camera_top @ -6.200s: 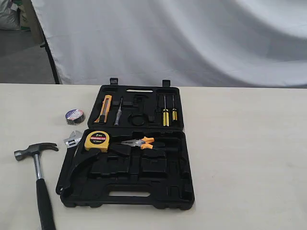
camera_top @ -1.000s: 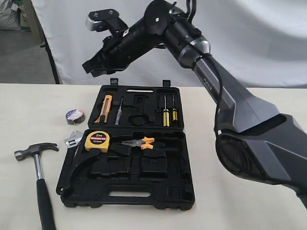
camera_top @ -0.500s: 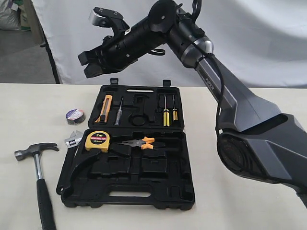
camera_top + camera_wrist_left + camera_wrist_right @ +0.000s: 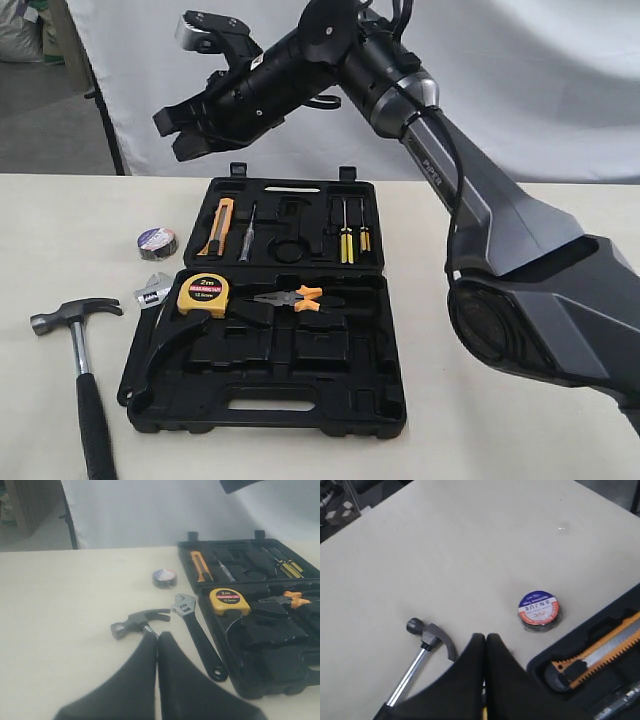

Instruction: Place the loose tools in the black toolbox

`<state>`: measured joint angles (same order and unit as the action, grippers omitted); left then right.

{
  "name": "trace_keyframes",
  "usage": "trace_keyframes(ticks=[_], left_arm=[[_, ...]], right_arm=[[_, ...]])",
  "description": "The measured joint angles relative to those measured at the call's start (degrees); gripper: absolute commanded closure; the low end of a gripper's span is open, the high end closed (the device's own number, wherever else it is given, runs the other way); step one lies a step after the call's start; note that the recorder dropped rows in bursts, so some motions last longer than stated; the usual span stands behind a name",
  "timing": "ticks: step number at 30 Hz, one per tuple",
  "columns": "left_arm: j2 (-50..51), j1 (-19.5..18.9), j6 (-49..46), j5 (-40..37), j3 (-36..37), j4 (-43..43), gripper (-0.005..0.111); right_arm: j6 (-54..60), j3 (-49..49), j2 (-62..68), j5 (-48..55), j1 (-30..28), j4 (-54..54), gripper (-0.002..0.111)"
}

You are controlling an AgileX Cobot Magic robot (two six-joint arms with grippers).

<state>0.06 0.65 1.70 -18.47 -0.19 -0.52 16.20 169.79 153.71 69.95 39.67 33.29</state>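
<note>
The black toolbox [image 4: 368,345] lies open on the table, with a yellow tape measure [image 4: 202,294] and orange-handled pliers [image 4: 292,298] in its near half. To its left on the table lie the claw hammer [image 4: 78,322], the small wrench [image 4: 151,293] and the black tape roll [image 4: 157,242]. My right gripper [image 4: 172,136] hangs high above the toolbox's far left corner, shut and empty. In the right wrist view the right gripper [image 4: 485,638] is above the tape roll [image 4: 539,610] and hammer [image 4: 427,639]. The left gripper [image 4: 157,635] is shut and empty, near the hammer [image 4: 140,621] and wrench [image 4: 197,632].
The toolbox's far half holds an orange utility knife [image 4: 221,226], a pen-like tool and yellow-handled screwdrivers [image 4: 346,238]. A white cloth backdrop [image 4: 500,80] hangs behind the table. The right arm reaches in from the right side of the exterior view.
The right arm, absent in the earliest frame, has come into view and swung its gripper leftward over the last second. The tools and toolbox have not moved.
</note>
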Motion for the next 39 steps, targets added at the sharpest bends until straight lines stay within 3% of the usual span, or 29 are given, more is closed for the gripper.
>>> trace_keyframes(ticks=[6, 12, 18, 25, 31, 39], left_arm=[[0.0, 0.0, 0.0, 0.0, 0.0, 0.0, 0.106], [0.0, 0.0, 0.0, 0.0, 0.0, 0.0, 0.106], [0.0, 0.0, 0.0, 0.0, 0.0, 0.0, 0.106], [0.0, 0.0, 0.0, 0.0, 0.0, 0.0, 0.106], [0.0, 0.0, 0.0, 0.0, 0.0, 0.0, 0.106], [0.0, 0.0, 0.0, 0.0, 0.0, 0.0, 0.106]], right_arm=[[1.5, -9.1, -4.7, 0.0, 0.2, -4.3, 0.108], [6.7, -34.1, -17.4, -5.0, 0.6, -4.7, 0.108], [14.3, -68.5, -39.0, -26.7, 1.0, -4.7, 0.108], [17.5, -107.8, -63.3, -59.6, 1.0, -3.1, 0.108], [15.9, -131.2, -79.8, -83.7, 1.0, 0.3, 0.108], [10.6, -153.7, -97.4, -97.1, 1.0, 1.0, 0.108]])
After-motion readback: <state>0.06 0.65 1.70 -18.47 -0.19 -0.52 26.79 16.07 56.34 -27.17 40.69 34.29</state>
